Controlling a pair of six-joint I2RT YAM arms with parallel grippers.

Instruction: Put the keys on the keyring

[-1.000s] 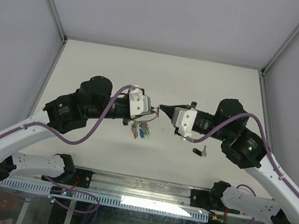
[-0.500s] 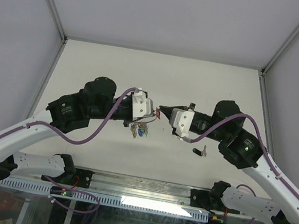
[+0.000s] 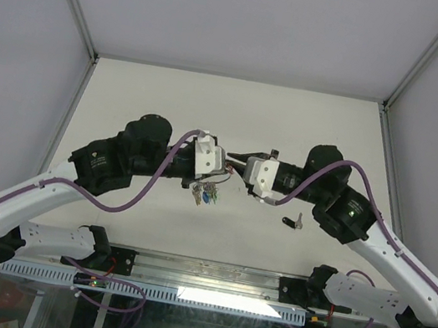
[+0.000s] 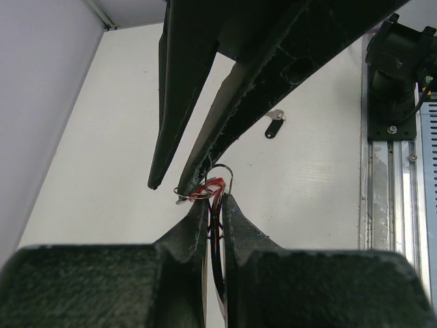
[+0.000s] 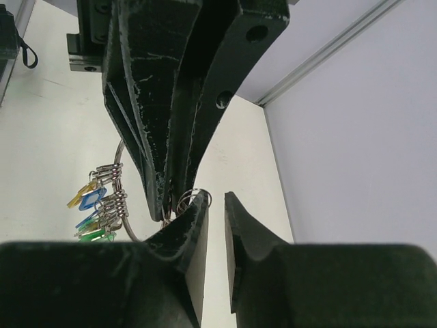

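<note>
Dangling keyring (image 3: 206,192) pinched between left gripper (image 4: 215,199) jaws.

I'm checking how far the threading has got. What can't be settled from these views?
- Top view: the keyring bunch is too small to count its keys.
- Left wrist: the left gripper hides whether the red-tagged key is threaded on.
- Right wrist: the left gripper's fingers and the right gripper itself block that same joint.
- Black-tagged key: too small for its teeth to show.
</note>
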